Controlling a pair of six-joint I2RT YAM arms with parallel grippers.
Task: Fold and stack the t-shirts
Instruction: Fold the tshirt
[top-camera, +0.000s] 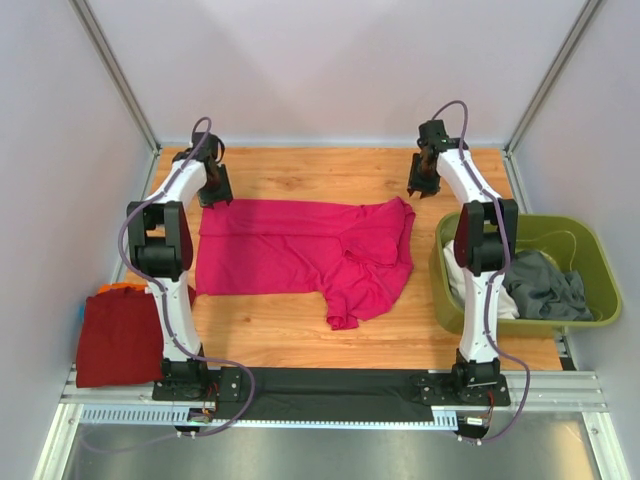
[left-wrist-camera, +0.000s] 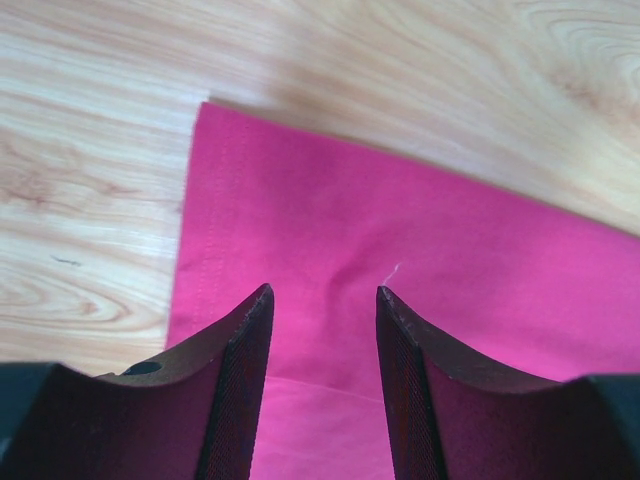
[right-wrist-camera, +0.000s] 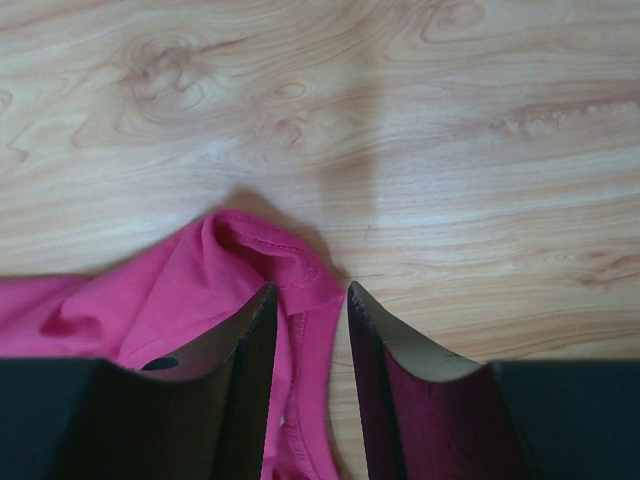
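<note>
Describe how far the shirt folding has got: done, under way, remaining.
Done: a red shirt lies folded at left. Under way: left gripper and right gripper hover open over the pink shirt's far corners. Remaining: folding it, plus the grey shirt and white shirt in the bin.

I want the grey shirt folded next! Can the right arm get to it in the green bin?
Probably yes. The grey t-shirt lies on top in the open olive-green bin, right beside the right arm's base, with nothing covering it. The right hand looks empty.
</note>
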